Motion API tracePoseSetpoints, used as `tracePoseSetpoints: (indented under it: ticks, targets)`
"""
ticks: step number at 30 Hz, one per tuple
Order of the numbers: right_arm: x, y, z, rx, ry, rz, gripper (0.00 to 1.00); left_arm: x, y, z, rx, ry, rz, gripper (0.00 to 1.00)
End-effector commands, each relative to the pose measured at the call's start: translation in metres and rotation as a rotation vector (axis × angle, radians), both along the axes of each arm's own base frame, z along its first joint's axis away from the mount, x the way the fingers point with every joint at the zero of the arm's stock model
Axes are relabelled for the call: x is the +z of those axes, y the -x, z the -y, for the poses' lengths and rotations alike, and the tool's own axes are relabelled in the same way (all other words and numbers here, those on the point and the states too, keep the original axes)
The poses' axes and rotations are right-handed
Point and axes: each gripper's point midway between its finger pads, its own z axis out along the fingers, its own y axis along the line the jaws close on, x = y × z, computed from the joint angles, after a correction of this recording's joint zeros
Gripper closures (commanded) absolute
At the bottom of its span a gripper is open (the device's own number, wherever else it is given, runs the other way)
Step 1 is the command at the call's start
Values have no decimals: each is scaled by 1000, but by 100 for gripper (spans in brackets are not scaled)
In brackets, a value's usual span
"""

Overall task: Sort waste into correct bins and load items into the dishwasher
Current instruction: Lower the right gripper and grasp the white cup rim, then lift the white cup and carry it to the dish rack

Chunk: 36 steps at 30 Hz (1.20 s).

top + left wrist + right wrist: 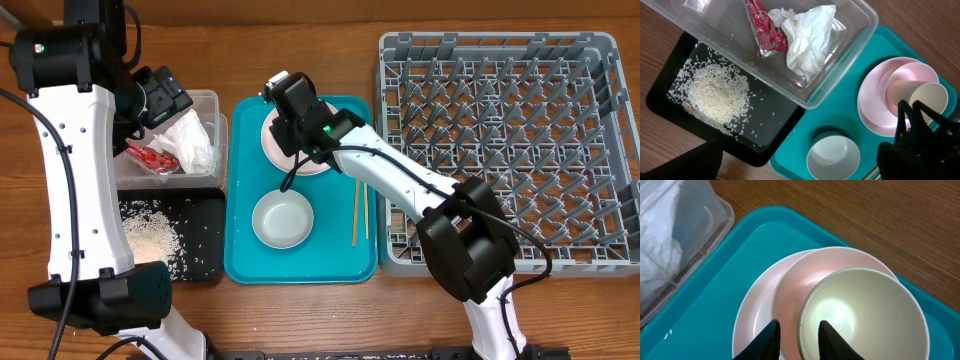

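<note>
My right gripper point(799, 325) is part open around the rim of the cream cup point(865, 315), one finger inside it and one outside. The cup sits in the pink bowl point(805, 275) on the pink plate point(752, 315). The left gripper point(160, 100) hangs open and holds nothing above the clear tub point(205, 100), which contains the white napkin point(807, 40) and the red wrapper point(765, 27). Rice point(720, 97) lies heaped in the black tray point(780, 120). A whitish bowl point(282, 220) and two chopsticks point(355, 212) rest on the teal tray point(240, 260).
The grey dish rack point(500, 140) fills the right side of the table, its left wall close against the teal tray. The right arm stretches from the front right across the rack's corner. The tub and black tray sit just left of the teal tray.
</note>
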Motion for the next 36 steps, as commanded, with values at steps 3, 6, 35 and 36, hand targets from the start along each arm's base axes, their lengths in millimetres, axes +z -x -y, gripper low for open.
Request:
tracePoseSetpoints:
  ticks: [3,6,35,36]
  targets:
    - [-7,2,2,7,9,-8,73,3,1,1,-14,-1,9,0]
    - [-7,1,2,6,10,-7,77,3,1,1,-14,-1,9,0]
    - [52,-18,3,-30,1,117,96,3,1,1,-14,-1,9,0]
    - [63,-18,3,-31,-8,127,96,3,1,1,-14,-1,9,0]
